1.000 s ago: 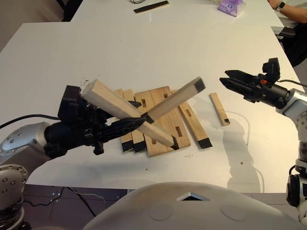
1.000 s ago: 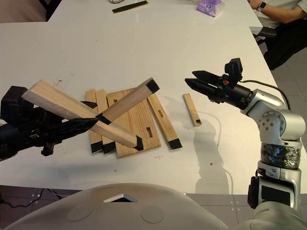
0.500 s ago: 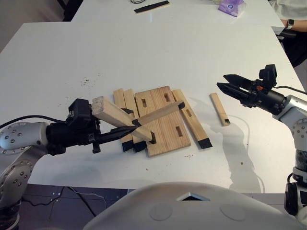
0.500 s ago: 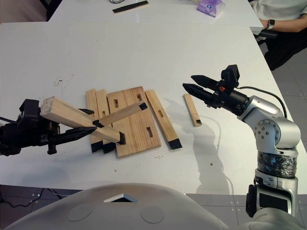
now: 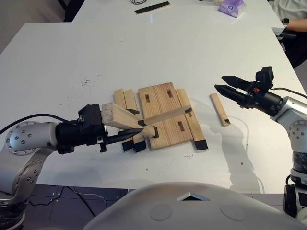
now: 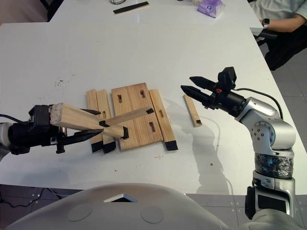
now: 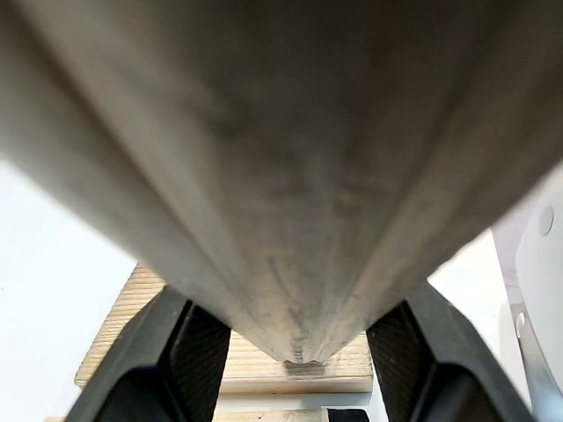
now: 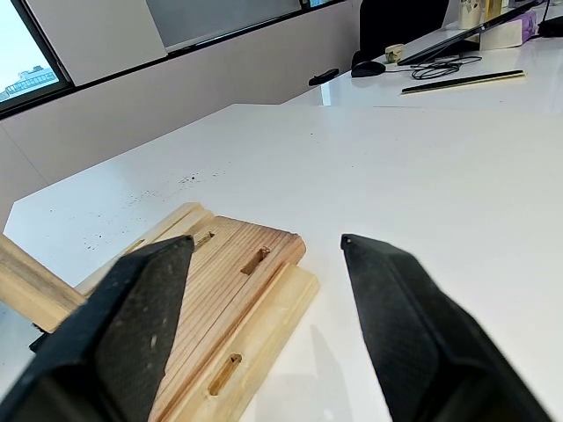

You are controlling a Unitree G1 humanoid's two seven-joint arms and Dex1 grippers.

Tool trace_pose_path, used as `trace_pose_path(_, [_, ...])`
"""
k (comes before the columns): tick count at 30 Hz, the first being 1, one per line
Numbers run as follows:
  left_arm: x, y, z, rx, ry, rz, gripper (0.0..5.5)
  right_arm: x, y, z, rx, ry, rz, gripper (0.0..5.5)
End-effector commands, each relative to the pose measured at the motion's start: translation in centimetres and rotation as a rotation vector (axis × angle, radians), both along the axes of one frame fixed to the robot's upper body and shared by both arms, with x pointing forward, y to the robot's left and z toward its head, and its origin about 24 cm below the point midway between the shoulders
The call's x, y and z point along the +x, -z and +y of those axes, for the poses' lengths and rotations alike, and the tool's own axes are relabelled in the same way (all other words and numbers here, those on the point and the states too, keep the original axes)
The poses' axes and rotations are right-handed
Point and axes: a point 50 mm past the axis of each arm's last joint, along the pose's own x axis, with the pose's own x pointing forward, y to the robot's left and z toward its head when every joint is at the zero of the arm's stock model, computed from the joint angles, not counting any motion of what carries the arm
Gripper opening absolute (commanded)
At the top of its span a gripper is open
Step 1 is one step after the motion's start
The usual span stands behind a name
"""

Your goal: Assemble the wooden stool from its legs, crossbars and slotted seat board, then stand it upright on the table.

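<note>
Lowered since a second ago, the left tool (image 5: 134, 130) grips a leg (image 5: 117, 116) above the seat board (image 5: 160, 96); the right tool (image 5: 219, 82), released, hangs near a loose crossbar (image 5: 219, 109)

White table (image 5: 144, 52); second white table (image 5: 192, 12) behind; window (image 8: 22, 75); possibly dark chair (image 8: 400, 26); grey floor (image 6: 295, 76).

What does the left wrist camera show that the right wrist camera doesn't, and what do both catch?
Left wrist view: the wooden leg from very close, clamped in the left gripper, with a black finger on each side. Right wrist view: the right gripper, open and empty above the white table, the slots in the seat board, and a black strip far behind. Both: the seat board's pale wood and part of that held leg.
</note>
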Motion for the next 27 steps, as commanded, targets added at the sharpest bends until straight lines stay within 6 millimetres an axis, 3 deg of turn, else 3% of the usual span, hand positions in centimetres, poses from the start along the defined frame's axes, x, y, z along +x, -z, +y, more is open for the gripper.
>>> trace_pose_path(1, [-0.5,3.6,0.8,0.237,-0.075,0.189,2.12,0.2,0.4,0.0,-0.017,0.021,-0.004,3.09])
trace_pose_path(13, [-0.6,4.4,0.9,0.352,-0.051,0.172,2.12,0.6,0.2,0.0,-0.039,0.034,-0.028,3.09])
trace_pose_path(22, [1.6,5.4,2.1,0.332,-0.172,0.202,2.12,1.0,0.1,0.1,-0.060,0.032,-0.039,3.09])
trace_pose_path(27, [2.4,5.9,2.2,0.310,-0.106,0.218,2.12,0.9,0.6,0.2,-0.083,0.032,-0.019,3.09])
